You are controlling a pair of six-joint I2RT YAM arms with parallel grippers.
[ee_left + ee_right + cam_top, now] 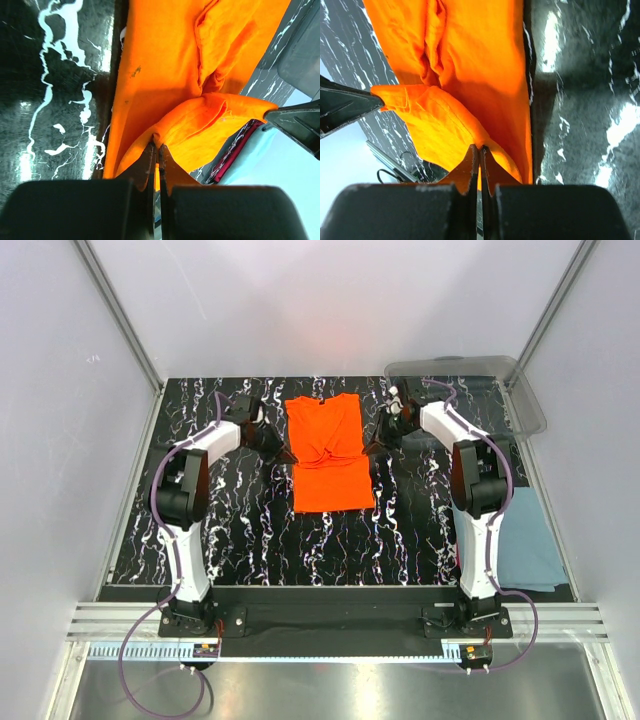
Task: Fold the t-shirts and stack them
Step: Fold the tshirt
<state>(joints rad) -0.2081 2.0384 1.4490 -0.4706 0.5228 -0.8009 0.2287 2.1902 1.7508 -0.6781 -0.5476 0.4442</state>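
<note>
Left gripper [156, 146] is clamped on a fold of the orange t-shirt [327, 455], at its left edge about mid-length. Right gripper [479, 147] is pinched shut on the opposite, right edge. I see the cloth between them bunched into a wrinkled ridge across the shirt's middle, and the rest lies flat on the worktop [250, 530]. The blue-grey t-shirt [530, 540] lies well right of the orange one, nearer the arm bases. The clear bin [520, 390] sits right of its far end.
</note>
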